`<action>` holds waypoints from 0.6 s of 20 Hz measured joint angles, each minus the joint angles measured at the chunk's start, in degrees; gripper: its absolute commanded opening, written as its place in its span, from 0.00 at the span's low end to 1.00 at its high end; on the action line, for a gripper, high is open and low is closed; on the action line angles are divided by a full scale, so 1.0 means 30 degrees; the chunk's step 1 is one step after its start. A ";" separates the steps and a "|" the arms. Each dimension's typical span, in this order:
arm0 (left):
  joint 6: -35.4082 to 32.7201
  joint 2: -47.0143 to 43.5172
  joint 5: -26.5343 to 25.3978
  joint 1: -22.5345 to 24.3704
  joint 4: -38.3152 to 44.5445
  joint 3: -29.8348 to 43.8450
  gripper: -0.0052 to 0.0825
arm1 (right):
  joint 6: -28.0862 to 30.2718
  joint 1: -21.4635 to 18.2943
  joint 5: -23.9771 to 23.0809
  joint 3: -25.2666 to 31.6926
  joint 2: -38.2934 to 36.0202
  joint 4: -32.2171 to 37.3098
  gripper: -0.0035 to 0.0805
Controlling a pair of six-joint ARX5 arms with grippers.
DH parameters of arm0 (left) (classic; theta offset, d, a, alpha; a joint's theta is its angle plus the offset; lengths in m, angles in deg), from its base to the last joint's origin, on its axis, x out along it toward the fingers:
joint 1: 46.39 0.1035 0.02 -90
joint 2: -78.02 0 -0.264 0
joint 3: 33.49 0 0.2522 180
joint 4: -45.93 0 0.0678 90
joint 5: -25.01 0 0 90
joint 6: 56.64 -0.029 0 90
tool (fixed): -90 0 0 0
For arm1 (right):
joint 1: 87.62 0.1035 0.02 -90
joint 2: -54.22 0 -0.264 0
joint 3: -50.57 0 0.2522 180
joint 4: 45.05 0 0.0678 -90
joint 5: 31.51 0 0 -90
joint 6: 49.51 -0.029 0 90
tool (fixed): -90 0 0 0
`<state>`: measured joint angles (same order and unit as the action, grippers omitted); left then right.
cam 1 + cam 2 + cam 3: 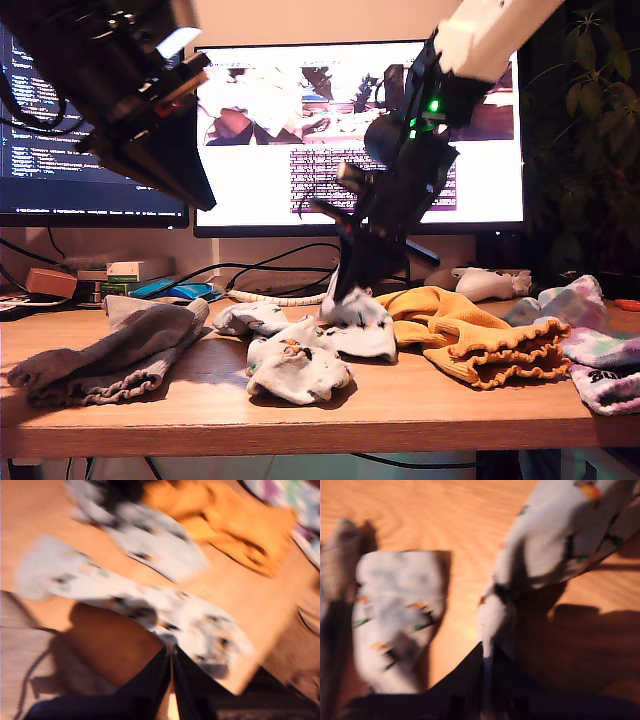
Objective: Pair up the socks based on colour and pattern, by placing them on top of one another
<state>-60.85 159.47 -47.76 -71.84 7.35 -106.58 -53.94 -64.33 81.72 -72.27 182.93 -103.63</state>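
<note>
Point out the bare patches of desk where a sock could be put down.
Bare wood runs along the desk's front edge, before the printed socks, and between the grey socks and them. The mustard socks and fuzzy pastel socks crowd the exterior view's right.

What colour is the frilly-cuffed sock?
Mustard yellow; the frilly-cuffed sock shows best in the exterior view.

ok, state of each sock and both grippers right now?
my second gripper: shut on the held printed sock
held printed sock: pinched at one end, partly lifted, lower end down
loose printed sock: crumpled on the table
grey socks: piled together, flat
yellow socks: heaped together
pastel socks: lying at the exterior view's right
my first gripper: raised, looks shut, empty
</note>
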 measured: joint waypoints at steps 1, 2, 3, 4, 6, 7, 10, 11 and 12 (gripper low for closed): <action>0.0350 0.0000 0.0597 0.0335 0.0175 0.0000 0.23 | 0.0087 0.0036 0.0015 0.0000 -0.0532 -0.0342 0.03; 0.0758 0.0000 0.1166 0.0663 0.0408 0.0000 0.26 | 0.0328 0.0124 0.0036 0.0000 -0.1268 -0.0619 0.03; 0.0758 0.0000 0.1807 0.0903 0.0692 0.0000 0.27 | 0.0328 0.0153 0.0073 0.0000 -0.2033 -0.0809 0.03; 0.0976 0.0000 0.2382 0.1035 0.1013 0.0000 0.27 | 0.0423 0.0211 0.0095 0.0000 -0.2900 -0.0940 0.03; 0.1253 0.0000 0.3213 0.1071 0.1734 0.0000 0.31 | 0.0437 0.0299 0.0277 -0.0007 -0.4452 -0.1268 0.03; 0.1377 0.0000 0.3373 0.1071 0.2171 0.0000 0.38 | 0.0437 0.0335 0.0634 -0.0044 -0.5071 -0.1530 0.03; 0.2244 0.0000 0.4167 0.1071 0.3942 0.0000 0.58 | 0.0503 0.0532 0.1639 -0.0146 -0.5996 -0.2200 0.03; 0.2594 0.0000 0.4758 0.1078 0.4452 0.0000 0.64 | 0.0525 0.0663 0.1887 -0.0146 -0.6076 -0.2448 0.03; 0.3082 0.0000 0.5537 0.1122 0.4809 0.0000 0.67 | 0.0729 0.0794 0.2091 -0.0146 -0.6084 -0.2674 0.03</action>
<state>-51.60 159.47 -31.14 -68.47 21.78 -106.58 -51.75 -61.95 87.99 -72.70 164.68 -111.65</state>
